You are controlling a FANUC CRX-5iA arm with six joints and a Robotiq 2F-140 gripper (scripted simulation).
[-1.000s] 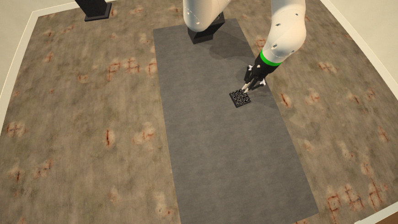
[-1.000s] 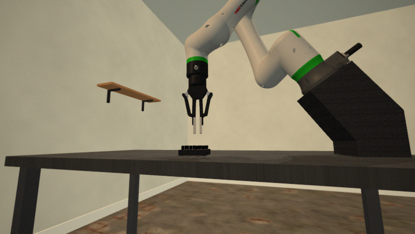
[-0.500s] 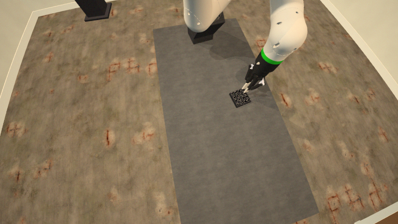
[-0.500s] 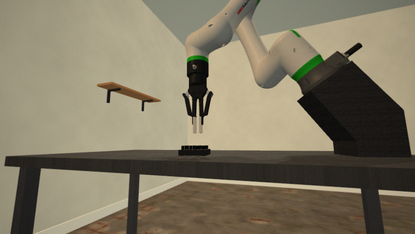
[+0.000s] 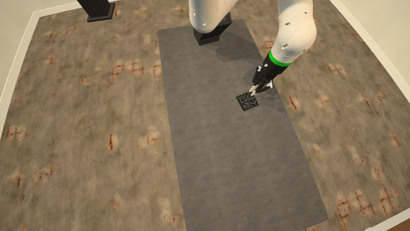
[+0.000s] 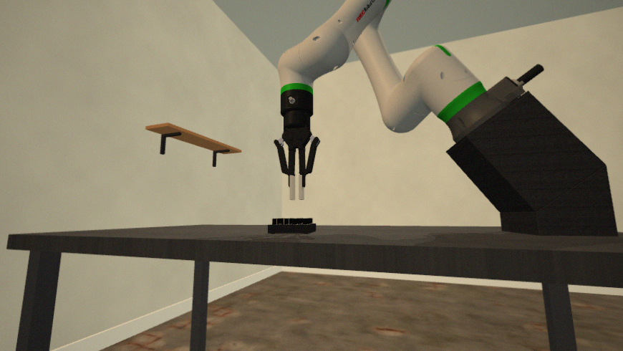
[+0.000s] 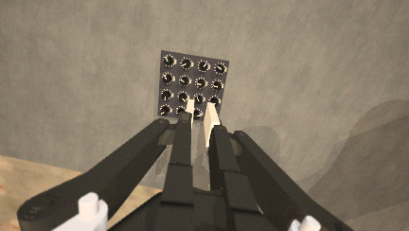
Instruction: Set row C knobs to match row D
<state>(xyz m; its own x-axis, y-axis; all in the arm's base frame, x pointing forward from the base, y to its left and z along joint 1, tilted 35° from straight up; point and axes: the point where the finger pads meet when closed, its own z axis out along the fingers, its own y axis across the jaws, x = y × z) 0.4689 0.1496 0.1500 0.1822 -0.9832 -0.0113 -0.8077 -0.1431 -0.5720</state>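
Arm [image 6: 392,82] bent at elbow; hand [image 6: 296,198] hangs vertically, pale fingers [image 6: 291,187] nearly closed, a narrow gap, holding nothing.

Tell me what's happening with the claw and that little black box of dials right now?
Hand nearly shut, empty, hovering above knob box. Box flat on table, untouched. Nothing in the way.

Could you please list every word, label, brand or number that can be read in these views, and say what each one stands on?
Red lettering on the white arm, upper link, exterior view: a brand mark, too small and blurred to read.
Printed names and marks around the knobs of the knob box, wrist view: too small to read.
The gripper bears no visible text.
Nothing else shows writing.
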